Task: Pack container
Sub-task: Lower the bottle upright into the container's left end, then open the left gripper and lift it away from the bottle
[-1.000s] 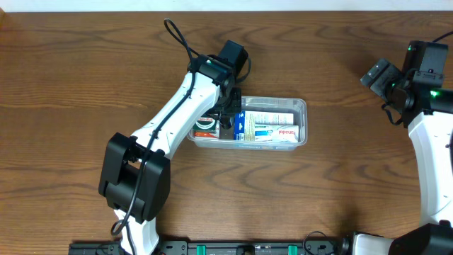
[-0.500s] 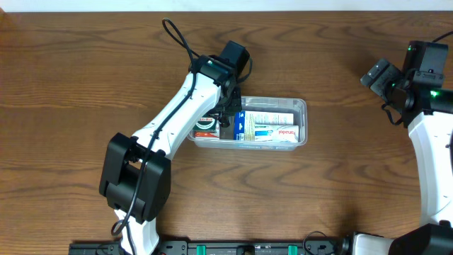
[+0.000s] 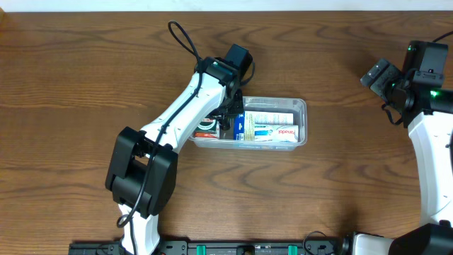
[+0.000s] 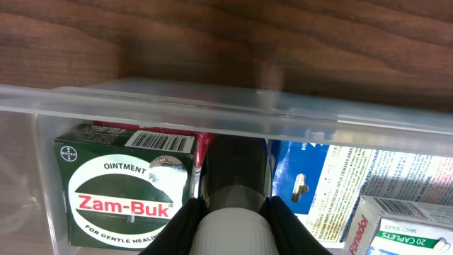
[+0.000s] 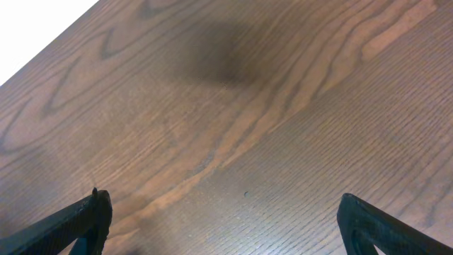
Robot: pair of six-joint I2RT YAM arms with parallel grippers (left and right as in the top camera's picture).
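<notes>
The clear plastic container (image 3: 301,106) sits mid-table and holds several small boxes. My left gripper (image 3: 228,122) reaches down into its left part. In the left wrist view it (image 4: 232,216) is shut on a dark bottle with a white ribbed cap (image 4: 233,177), held between a green Zam-Buk box (image 4: 124,184) and a blue-and-white box (image 4: 318,184), below the container's rim (image 4: 226,106). A Panadol box (image 3: 283,132) lies at the right. My right gripper (image 5: 223,227) is open and empty above bare table at the far right.
The wooden table (image 3: 85,85) surrounds the container. The left arm's cable (image 3: 180,39) loops above the container. The right arm (image 3: 425,127) stands at the table's right edge.
The left arm has shifted slightly to the right and its cable loop moved; the gripper stays in the container. The right arm has not moved.
</notes>
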